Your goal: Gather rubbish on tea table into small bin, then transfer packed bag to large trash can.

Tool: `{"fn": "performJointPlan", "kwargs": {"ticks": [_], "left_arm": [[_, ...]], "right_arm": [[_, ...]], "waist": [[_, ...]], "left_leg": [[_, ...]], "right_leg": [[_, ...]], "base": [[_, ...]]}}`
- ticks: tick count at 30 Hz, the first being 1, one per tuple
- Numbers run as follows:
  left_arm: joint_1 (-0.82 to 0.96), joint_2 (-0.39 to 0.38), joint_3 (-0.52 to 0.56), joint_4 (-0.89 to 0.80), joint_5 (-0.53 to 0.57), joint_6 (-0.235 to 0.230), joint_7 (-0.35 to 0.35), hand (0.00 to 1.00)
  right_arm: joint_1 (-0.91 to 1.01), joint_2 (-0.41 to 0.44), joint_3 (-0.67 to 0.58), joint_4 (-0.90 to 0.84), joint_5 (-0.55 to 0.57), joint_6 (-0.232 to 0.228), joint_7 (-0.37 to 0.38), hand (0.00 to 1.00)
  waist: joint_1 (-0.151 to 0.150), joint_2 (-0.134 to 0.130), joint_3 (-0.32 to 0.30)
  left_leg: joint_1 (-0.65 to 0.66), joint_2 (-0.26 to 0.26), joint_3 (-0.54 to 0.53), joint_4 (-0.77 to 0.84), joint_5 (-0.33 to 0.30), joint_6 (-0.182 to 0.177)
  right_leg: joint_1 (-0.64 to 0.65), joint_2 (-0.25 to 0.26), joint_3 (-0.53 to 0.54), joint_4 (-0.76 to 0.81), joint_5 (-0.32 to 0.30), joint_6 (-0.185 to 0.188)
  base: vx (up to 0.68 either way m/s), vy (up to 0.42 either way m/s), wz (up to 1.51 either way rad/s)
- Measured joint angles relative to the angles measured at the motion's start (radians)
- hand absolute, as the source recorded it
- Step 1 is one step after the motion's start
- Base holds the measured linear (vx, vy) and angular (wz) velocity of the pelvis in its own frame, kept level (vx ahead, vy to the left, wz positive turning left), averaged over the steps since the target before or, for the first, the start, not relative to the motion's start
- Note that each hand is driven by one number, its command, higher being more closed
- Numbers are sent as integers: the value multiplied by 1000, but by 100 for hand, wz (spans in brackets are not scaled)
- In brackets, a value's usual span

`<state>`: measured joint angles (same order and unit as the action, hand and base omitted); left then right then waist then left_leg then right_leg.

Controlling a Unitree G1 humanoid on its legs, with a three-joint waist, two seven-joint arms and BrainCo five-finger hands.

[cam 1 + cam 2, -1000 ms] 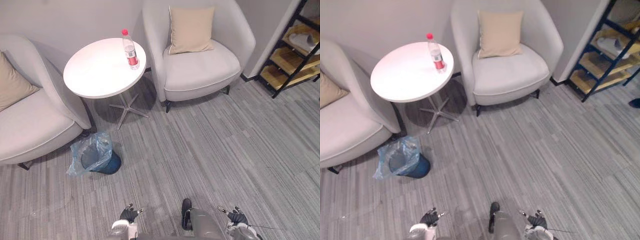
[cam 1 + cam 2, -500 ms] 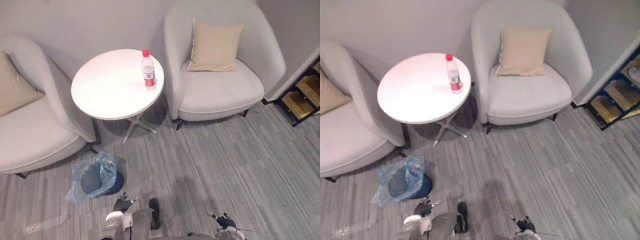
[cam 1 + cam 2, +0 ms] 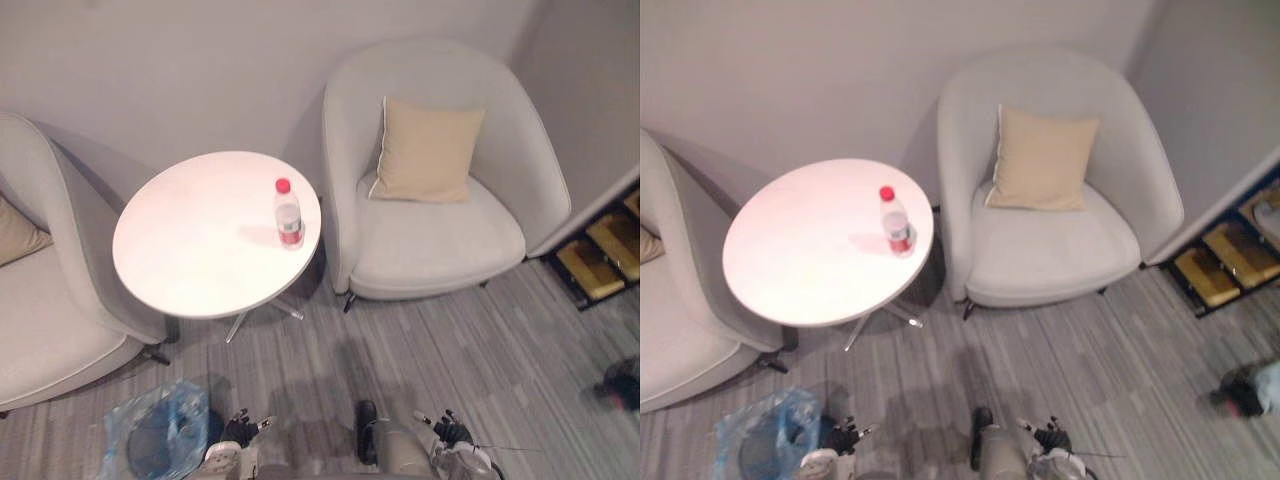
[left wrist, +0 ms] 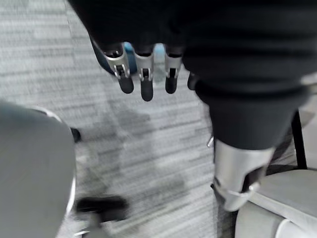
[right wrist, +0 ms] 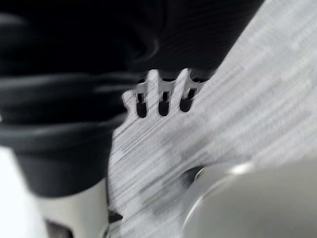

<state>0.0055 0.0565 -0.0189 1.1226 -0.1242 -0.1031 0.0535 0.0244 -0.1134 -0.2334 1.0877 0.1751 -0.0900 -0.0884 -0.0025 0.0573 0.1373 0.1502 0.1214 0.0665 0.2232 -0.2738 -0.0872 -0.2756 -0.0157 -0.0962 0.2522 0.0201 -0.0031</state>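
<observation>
White surface point(image 3: 190, 250); clear bottle point(image 3: 289, 216) with red cap and red label; pale grey armchair point(image 3: 440, 250) with beige cushion point(image 3: 425, 150); grey streaked floor point(image 3: 480, 350); dark blue bin point(image 3: 158, 455) lined with translucent bluish bag point(image 3: 120, 430).

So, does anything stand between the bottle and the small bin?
Nothing visible does. The bottle stands on the round table, and the bag-lined small bin sits open on the floor just past the table's near edge, beside the left hand.

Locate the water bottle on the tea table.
In the left eye view the water bottle stands upright near the right edge of the round white table, on the side closest to the armchair on the robot's right.
</observation>
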Motion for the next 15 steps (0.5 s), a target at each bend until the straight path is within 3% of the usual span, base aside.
{"fn": "performJointPlan", "kwargs": {"ticks": [2, 4, 5, 7, 8, 10, 11, 12, 13, 14, 15], "left_arm": [[-26, -25, 5, 6, 8, 1, 1, 0], [-35, -40, 35, -8, 17, 1, 0, 0], [-33, -42, 41, -19, 21, -1, 0, 0], [-32, -44, 37, -31, 24, 0, 0, 0], [-32, -46, 31, -33, 24, 0, 0, 0], [-37, -45, 29, -34, 24, -1, 0, 0], [-41, -43, 27, -32, 24, 0, 1, 0], [-40, -42, 25, -31, 24, 0, 1, 0], [-31, -38, 18, -31, 22, 0, 0, 0], [-33, -32, 18, -28, 24, -1, 1, 0], [-31, -8, 0, -17, 24, 1, 2, 0]], "right_arm": [[-1, -4, -4, 5, 4, 0, 0, 0], [2, -5, -8, 10, 6, 1, -4, 0], [13, -2, 1, 9, 9, 0, -7, 0], [20, 4, 0, 2, 22, -1, -10, 0], [20, 5, 0, 1, 23, -1, -11, 0], [20, 6, 0, 2, 24, -1, -11, 0], [21, 4, 1, 3, 24, 0, -11, 0], [21, 3, 1, 3, 24, 0, -11, 0], [21, -7, 1, 6, 23, -1, -11, 0], [18, -4, 2, 10, 23, 0, -13, 0], [17, 12, 1, 17, 21, -1, -12, 0]], "waist": [[-6, 14, 11], [-8, 7, 25], [3, -4, 33], [1, -2, 31], [1, -6, 32], [1, -8, 33], [3, -7, 33], [3, -5, 31], [5, 9, 24], [6, 5, 20], [6, -20, 9]], "left_leg": [[-46, 23, -20, 68, 39, -43], [-109, 44, -19, 257, 74, -82], [-152, 77, 18, 391, 76, -70], [-190, 105, 94, 418, 66, -41], [-223, 104, 140, 377, 51, -17], [-257, 84, 164, 282, 48, -8], [-260, 48, 162, 124, 79, -8], [-256, 38, 154, 81, 102, -12], [-252, 19, 121, -7, 195, 0], [-243, 14, 123, -9, 197, 0], [-217, -12, 121, -44, 198, 8]], "right_leg": [[27, 3, -46, -9, -38, -24], [91, 1, -71, -28, -64, -39], [148, -2, -91, -47, -85, -54], [200, -6, -117, -65, -106, -54], [219, -16, -125, -74, -119, -46], [238, -29, -145, -90, -124, -33], [252, -45, -152, -91, -135, -12], [255, -45, -153, -90, -137, -8], [263, -35, -151, -87, -147, 8], [266, -40, -140, -85, -150, 15], [281, -56, -138, -88, -153, 30]], "base": [[328, -274, 63], [241, -197, 56], [155, -103, 33], [135, -84, 37], [108, -21, 40], [116, 18, 36], [85, 52, 21], [192, 142, 14], [107, 89, 0], [234, 154, 5], [161, 79, 9]]}}
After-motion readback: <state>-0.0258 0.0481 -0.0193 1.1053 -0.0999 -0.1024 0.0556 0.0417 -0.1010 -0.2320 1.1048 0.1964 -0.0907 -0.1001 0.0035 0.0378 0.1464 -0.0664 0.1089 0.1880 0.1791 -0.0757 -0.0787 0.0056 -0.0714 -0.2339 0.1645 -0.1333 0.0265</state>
